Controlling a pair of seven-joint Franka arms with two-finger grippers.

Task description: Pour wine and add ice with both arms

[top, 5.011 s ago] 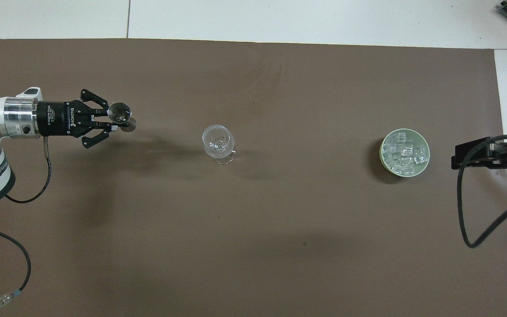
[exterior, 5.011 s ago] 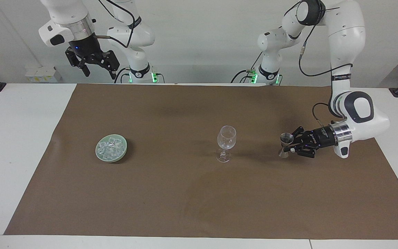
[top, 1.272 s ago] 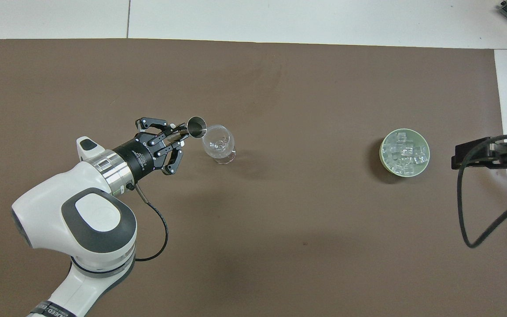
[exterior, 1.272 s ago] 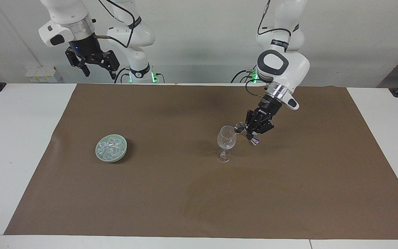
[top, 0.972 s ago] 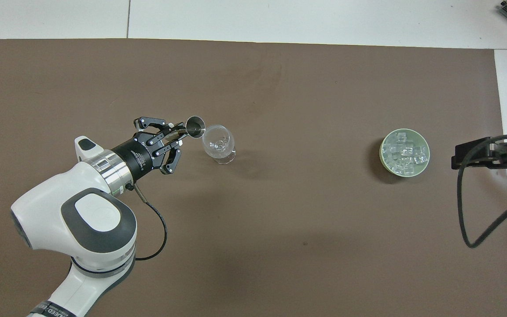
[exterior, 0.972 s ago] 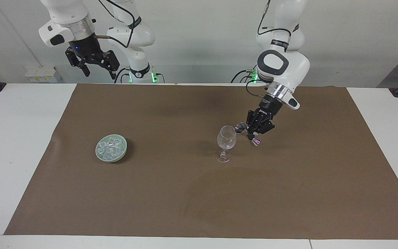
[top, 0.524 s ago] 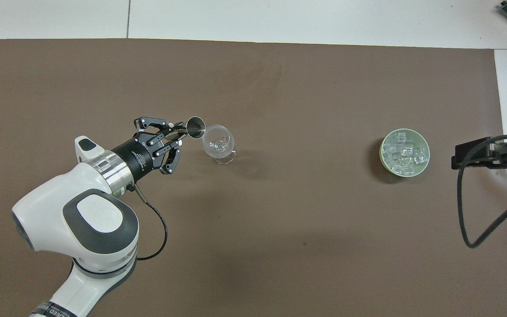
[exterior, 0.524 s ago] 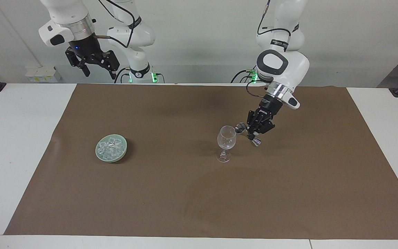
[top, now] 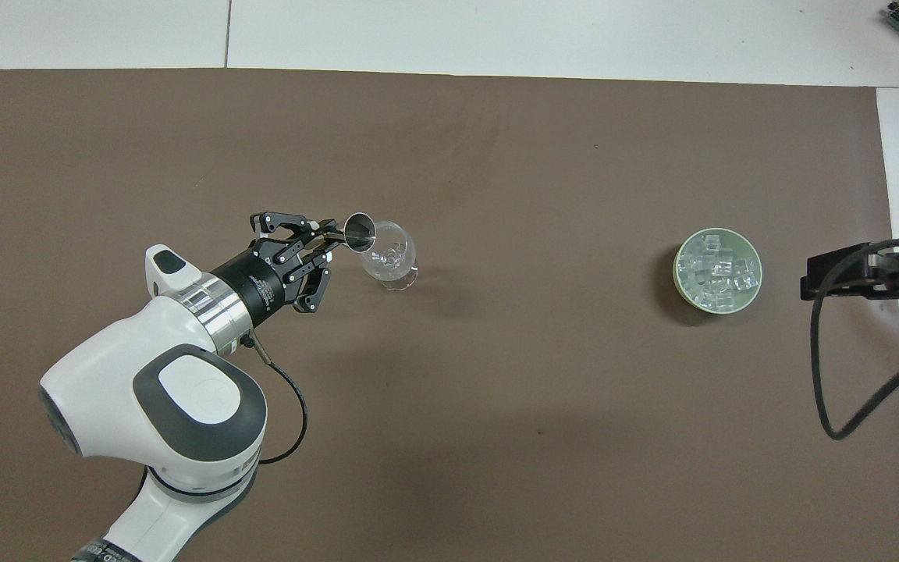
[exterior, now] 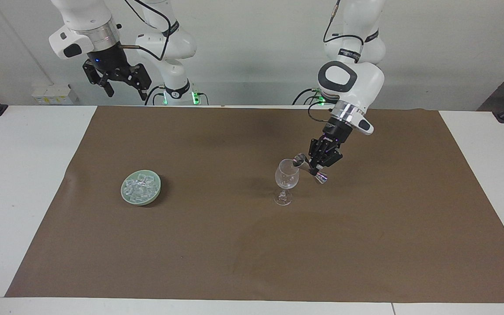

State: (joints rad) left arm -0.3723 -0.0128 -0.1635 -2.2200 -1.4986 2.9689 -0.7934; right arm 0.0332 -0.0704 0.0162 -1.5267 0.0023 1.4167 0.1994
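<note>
A clear stemmed wine glass (exterior: pixel 286 177) stands upright mid-mat; it also shows in the overhead view (top: pixel 389 254). My left gripper (exterior: pixel 313 168) is shut on a small metal jigger (exterior: pixel 300 161) and holds it tilted, its mouth at the glass rim. In the overhead view the left gripper (top: pixel 330 235) and the jigger (top: pixel 359 232) lie beside the glass, toward the left arm's end. The ice (exterior: pixel 140 184), small clear cubes, is heaped in a pale green bowl (exterior: pixel 155 194) toward the right arm's end; the ice (top: pixel 716 267) and the bowl (top: pixel 757 275) show from overhead too. My right gripper (exterior: pixel 126 91) waits open, high up near its base.
A brown mat (exterior: pixel 234 253) covers most of the white table (exterior: pixel 20 183). The right gripper (top: pixel 816 281) and its black cable (top: pixel 824 375) hang over the mat's edge beside the bowl in the overhead view.
The left gripper has shifted closer to the glass and tipped the jigger's mouth further over the rim. The right arm has not moved.
</note>
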